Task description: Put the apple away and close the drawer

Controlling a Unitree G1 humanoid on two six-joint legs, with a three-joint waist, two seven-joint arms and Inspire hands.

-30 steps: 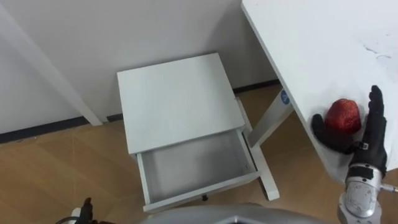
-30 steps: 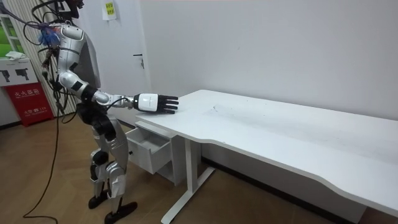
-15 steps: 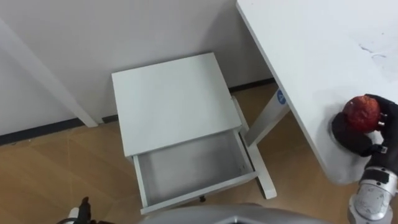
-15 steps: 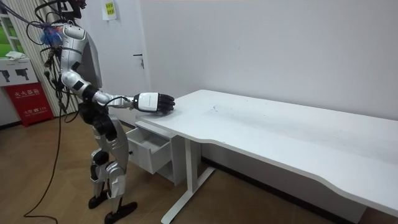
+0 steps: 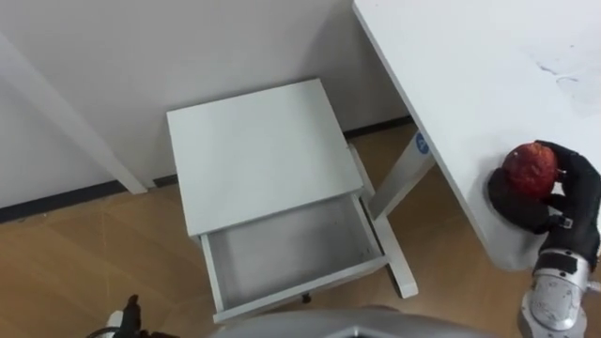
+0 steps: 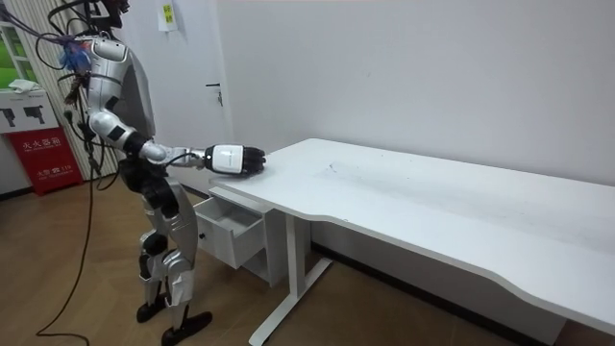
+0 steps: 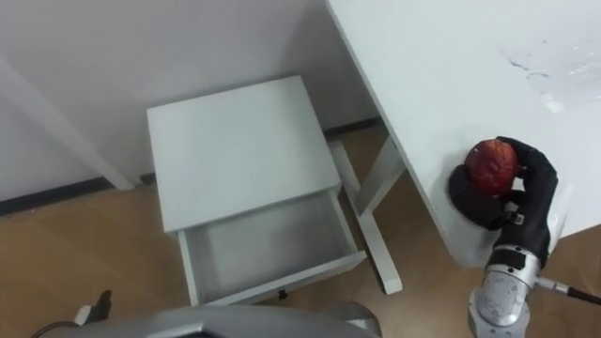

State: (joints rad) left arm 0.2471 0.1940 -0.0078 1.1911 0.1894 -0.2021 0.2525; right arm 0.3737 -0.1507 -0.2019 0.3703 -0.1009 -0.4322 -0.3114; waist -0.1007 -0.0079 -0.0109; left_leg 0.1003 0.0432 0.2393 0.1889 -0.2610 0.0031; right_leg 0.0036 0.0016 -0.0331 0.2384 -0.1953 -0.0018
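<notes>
White drawer (image 5: 293,255) open, red apple (image 5: 529,167) clasped by right robot hand (image 5: 569,208), on table (image 5: 441,66)

The right hand (image 5: 573,202) is wrapping the apple (image 5: 529,167) from below and behind, covering its underside and far flank (most of the red front and top is showing). The table (image 5: 441,66) is running out past the top and right edges. The rear of the open drawer (image 5: 286,252) is lying hidden under the cabinet top (image 5: 255,150). The left hand (image 5: 129,312) is being cut off by the lower edge. In the room view the apple is sitting too small to pick out.
</notes>
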